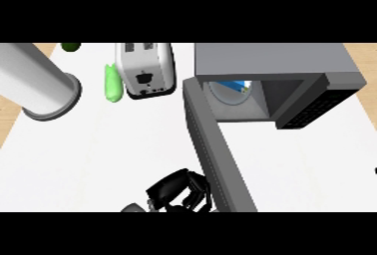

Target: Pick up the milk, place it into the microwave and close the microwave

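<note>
Down at the near edge, a black hand [179,191] shows just left of the microwave door [215,149]. Its fingers are curled in on themselves, and they seem to hold nothing. It sits right beside the door's outer face, close to the door's near end; whether it touches the door I cannot tell. Which hand it is I also cannot tell, since only a bit of forearm shows.

That door stands wide open, a long grey slab running from the microwave [276,64] at the far right down toward the near edge. Inside the cavity sits a pale round plate [227,94], and on it a blue-and-white thing that looks like the milk [237,85], mostly hidden by the microwave's top. A dark control panel [318,105] faces right of the opening.

Left of the microwave stands a toaster [146,69], and just beside it on the left lies a green vegetable [111,83]. A big grey cylinder [37,82] leans across the far left corner of the white counter [95,154]. A small dark green thing [71,47] peeks in at the far edge.
</note>
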